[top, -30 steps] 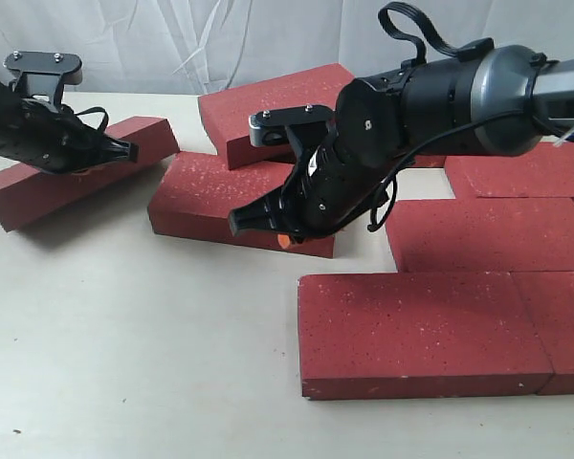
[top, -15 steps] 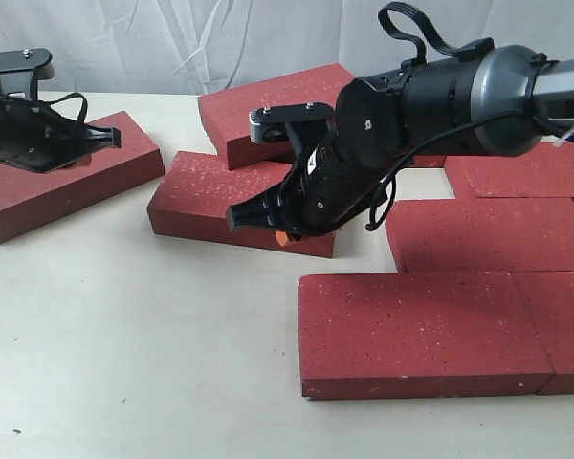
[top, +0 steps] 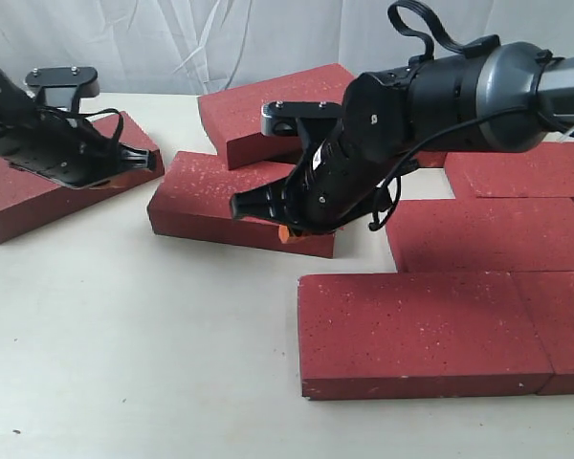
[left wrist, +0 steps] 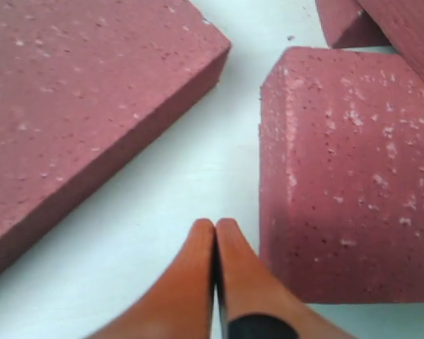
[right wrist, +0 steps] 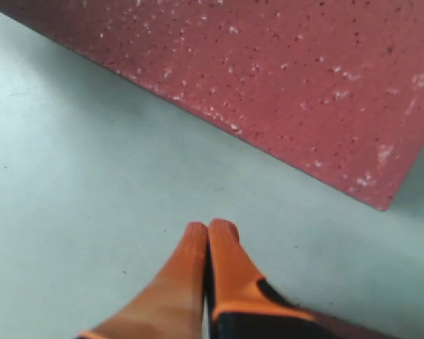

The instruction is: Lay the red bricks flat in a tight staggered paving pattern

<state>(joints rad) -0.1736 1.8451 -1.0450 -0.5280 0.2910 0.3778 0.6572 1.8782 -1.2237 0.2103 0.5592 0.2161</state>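
Several red bricks lie on the pale table. Two front bricks (top: 421, 325) (top: 566, 320) sit tight end to end, with two more (top: 488, 234) (top: 526, 172) staggered behind them. A loose middle brick (top: 210, 196) (left wrist: 346, 176) lies skewed against a back brick (top: 268, 105) (left wrist: 399, 21). The left brick (top: 38, 206) (left wrist: 92, 106) lies flat and apart. My left gripper (top: 155, 161) (left wrist: 215, 224) is shut and empty over the gap between the left and middle bricks. My right gripper (top: 237, 206) (right wrist: 210, 227) is shut and empty, low over bare table by the middle brick (right wrist: 283, 78).
A white cloth backdrop (top: 172, 43) hangs behind the table. Bare tabletop (top: 143, 354) spreads across the front left. The right arm's bulky body (top: 440, 96) reaches over the back bricks.
The left brick, tipped up a second ago, now lies flat. My left gripper has swung right to the gap beside the middle brick. The right gripper has stayed in place.
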